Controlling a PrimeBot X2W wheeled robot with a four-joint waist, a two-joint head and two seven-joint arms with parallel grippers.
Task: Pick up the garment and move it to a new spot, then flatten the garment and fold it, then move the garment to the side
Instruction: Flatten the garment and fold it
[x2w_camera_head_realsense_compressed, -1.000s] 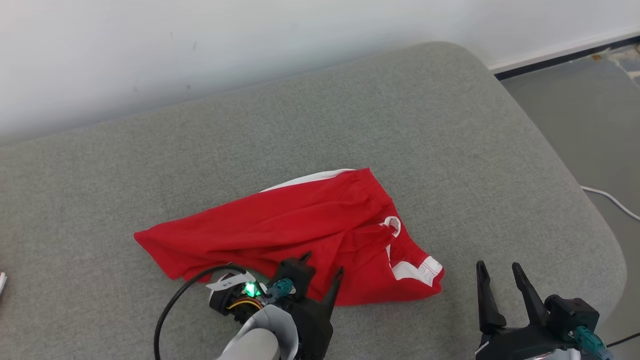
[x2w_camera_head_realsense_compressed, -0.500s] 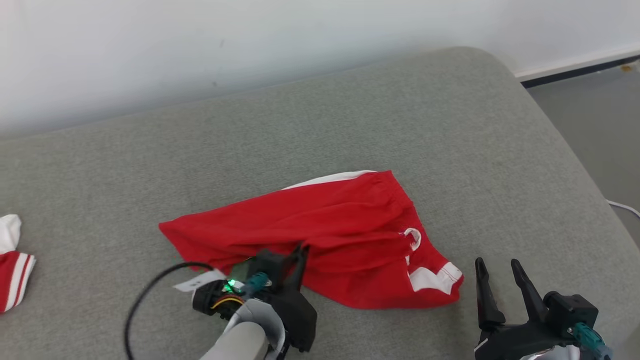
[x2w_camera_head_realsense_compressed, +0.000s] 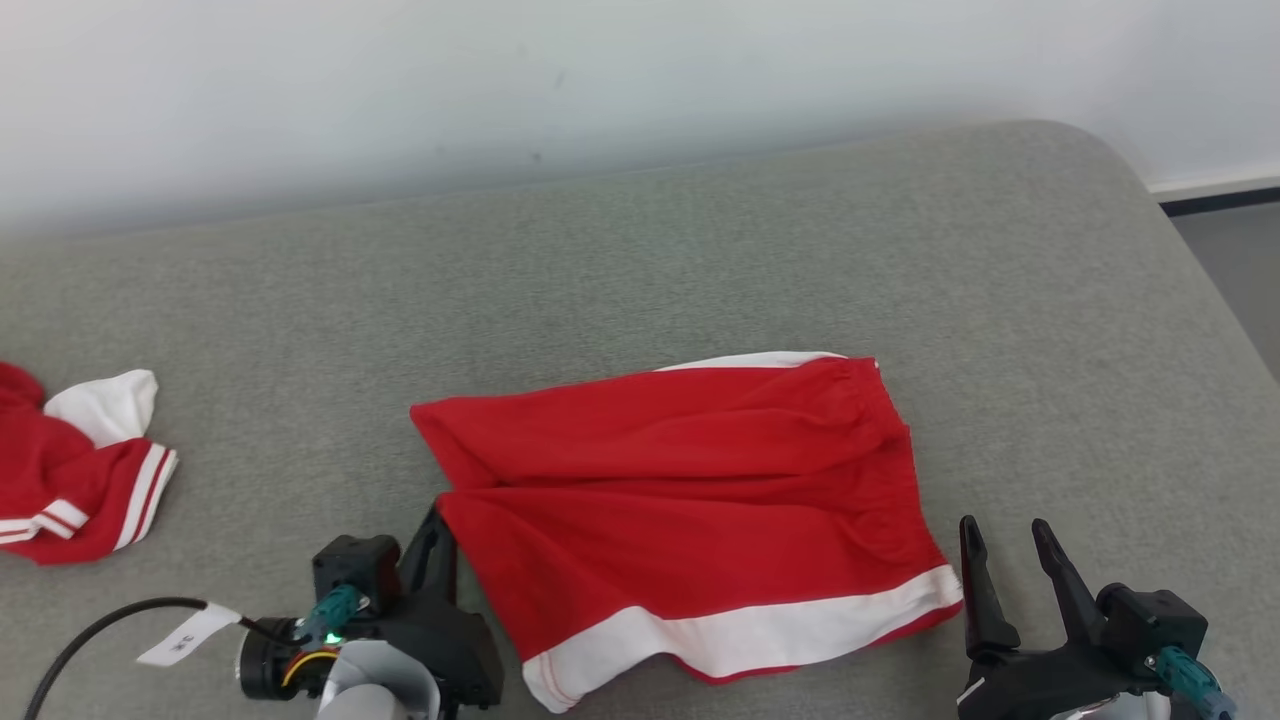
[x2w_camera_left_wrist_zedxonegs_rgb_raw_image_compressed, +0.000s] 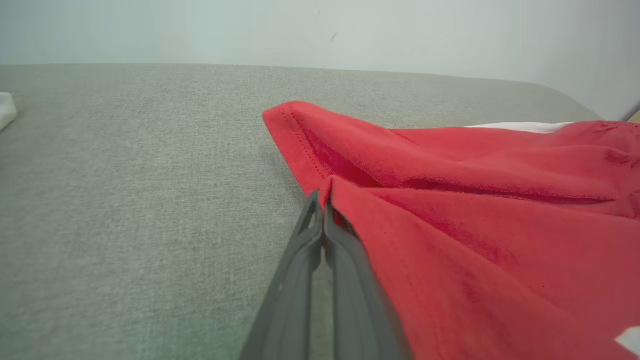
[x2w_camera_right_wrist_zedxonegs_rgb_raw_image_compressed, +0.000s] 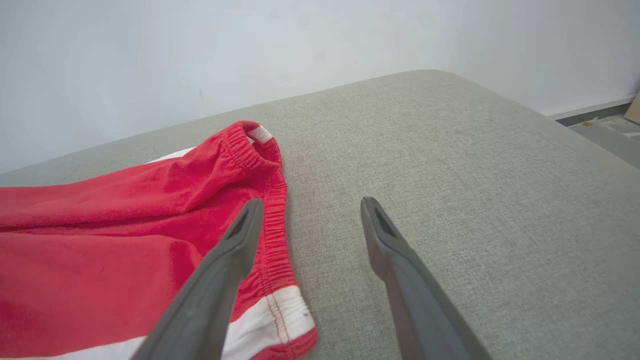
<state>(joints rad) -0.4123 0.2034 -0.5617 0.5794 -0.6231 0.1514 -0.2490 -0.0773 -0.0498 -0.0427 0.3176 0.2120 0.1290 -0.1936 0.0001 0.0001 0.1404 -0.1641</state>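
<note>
Left gripper (x2w_camera_left_wrist_zedxonegs_rgb_raw_image_compressed: 320, 200) has its 2 fingers pinched tight together on a red corner of the shorts (x2w_camera_head_realsense_compressed: 700, 480), right where 1 leg hem folds over. The cloth comes straight out from between the tips in the left wrist view, so it's a real grip, not just a touch. That gripper sits low at the couch's (x2w_camera_head_realsense_compressed: 700, 250) front edge, left of the middle, with a black cable (x2w_camera_head_realsense_compressed: 90, 625) and a white tag trailing off its wrist.

Right gripper (x2w_camera_head_realsense_compressed: 1003, 527) is wide open with nothing in it. It hangs over the front right part of the couch, and its 2 fingers point toward the back. Its left finger is just beside the elastic waistband (x2w_camera_right_wrist_zedxonegs_rgb_raw_image_compressed: 275, 215), but whether they touch is hard to say.

The shorts lie spread across the middle of the couch seat, mostly flat with a few long creases. A white band (x2w_camera_head_realsense_compressed: 760, 630) runs along the side nearest the couch front.

There's also a jersey (x2w_camera_head_realsense_compressed: 70, 470) bunched up at the far left of the couch, well apart from the shorts. It's red with a white sleeve and red-white striped trim.

Pale wall (x2w_camera_head_realsense_compressed: 500, 80) runs right behind the couch's back edge.
</note>
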